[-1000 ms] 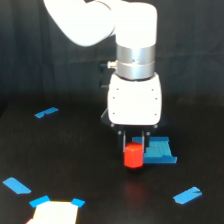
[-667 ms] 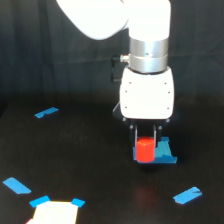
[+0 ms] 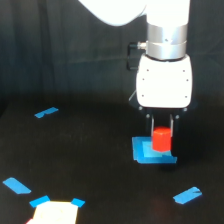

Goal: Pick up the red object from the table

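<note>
The table (image 3: 75,150) is a wide, flat, black top with a dull, smooth look. It fills the lower part of the frame.

The red object (image 3: 161,139) is a small, solid, bright red-orange block with a round-looking top. It sits in the right middle of the frame, right under the robot's big white body. It is narrower than the claw.

The claw (image 3: 161,131) has 2 thin dark fingers (image 3: 149,125) that hang down from the white body. 1 finger is on each side of the red object, and they press close against it, so the claw is closed around the block and grips it.

Below the red object lies a flat blue tape patch with a square shape. The bottom of the block overlaps the blue patch in the picture. It is hard to tell if the block touches the blue patch or hangs just above it.

The arm (image 3: 165,30) has a shiny white shell and a smooth silver-gray ring.

A blue tape strip (image 3: 46,112) lies at the middle left. A pale paper patch (image 3: 55,214) with blue corners lies at the bottom left.
</note>
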Controlling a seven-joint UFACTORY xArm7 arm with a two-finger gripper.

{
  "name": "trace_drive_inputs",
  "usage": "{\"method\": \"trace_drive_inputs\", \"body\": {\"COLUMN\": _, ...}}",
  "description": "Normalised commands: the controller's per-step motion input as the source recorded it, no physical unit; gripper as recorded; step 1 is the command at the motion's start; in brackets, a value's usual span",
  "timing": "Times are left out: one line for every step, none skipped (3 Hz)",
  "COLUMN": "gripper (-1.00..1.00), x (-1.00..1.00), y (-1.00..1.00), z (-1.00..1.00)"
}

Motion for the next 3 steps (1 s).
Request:
{"method": "trace_drive_inputs", "body": {"gripper": -1.0, "x": 0.74, "y": 0.07, "z": 1.0}}
{"method": "trace_drive_inputs", "body": {"gripper": -0.99, "x": -0.59, "y": -0.74, "z": 1.0}}
{"method": "trace_drive_inputs", "body": {"gripper": -1.0, "x": 1.0, "y": 0.25, "z": 1.0}}
